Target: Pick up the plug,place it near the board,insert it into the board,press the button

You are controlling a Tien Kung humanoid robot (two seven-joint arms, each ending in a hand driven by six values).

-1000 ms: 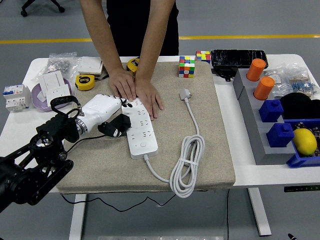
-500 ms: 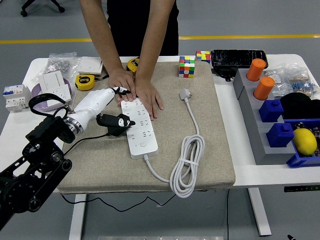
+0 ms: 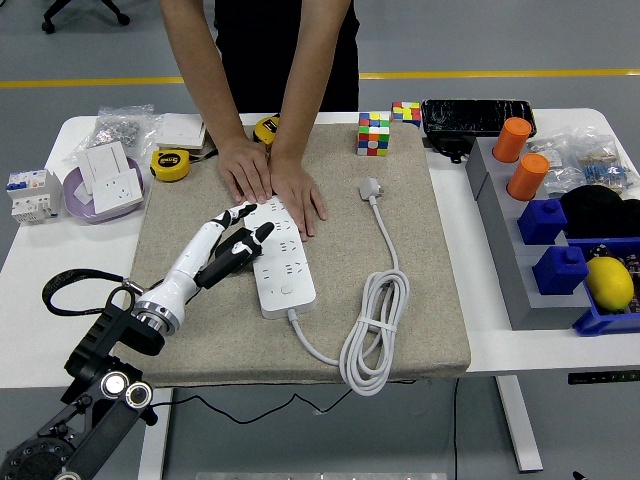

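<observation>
Beside board (image 3: 280, 262), plug (image 3: 371, 188) prongs far-facing.

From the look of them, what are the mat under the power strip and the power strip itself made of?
The mat looks like woven fabric, maybe felt or coarse cloth: beige, matte, speckled texture. The power strip seems hard white plastic, smooth with a slight sheen and moulded sockets.

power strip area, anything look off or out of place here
Yes: a person's two hands press flat on the far end of the power strip, right near where the robot's left hand hovers with its fingers above the sockets. The plug lies loose on the mat, unplugged, its cord coiled beside the strip.
</observation>
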